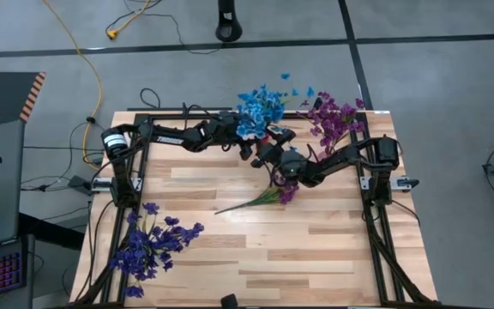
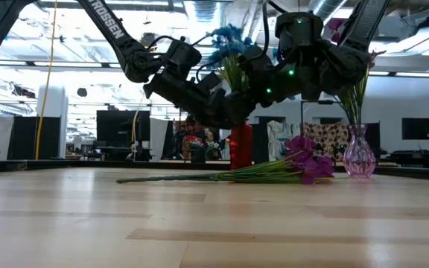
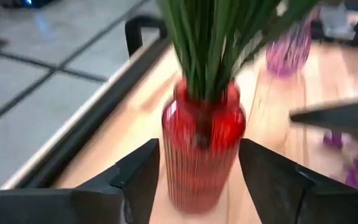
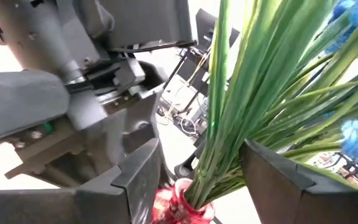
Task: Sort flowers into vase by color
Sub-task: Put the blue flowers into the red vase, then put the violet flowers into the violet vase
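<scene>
My left gripper [image 3: 197, 180] stood open with its fingers either side of the red vase [image 3: 202, 146], placed there, I judged, to steady it. My right gripper [image 4: 201, 180] was open around the green stems of the blue flowers [image 1: 254, 112] standing in that vase. Magenta flowers [image 1: 334, 118] filled the clear vase [image 2: 359, 155]; more magenta flowers lay on the tabletop [image 1: 256, 249], indigo flowers [image 1: 151, 249] near its corner.

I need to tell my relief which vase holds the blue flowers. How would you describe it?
Look to the wooden table's far edge, near the middle, where both arms meet. There stands the red ribbed vase, full of green stems topped by bright blue flowers. Its neighbour to the right is a clear pinkish vase holding magenta flowers.
</scene>
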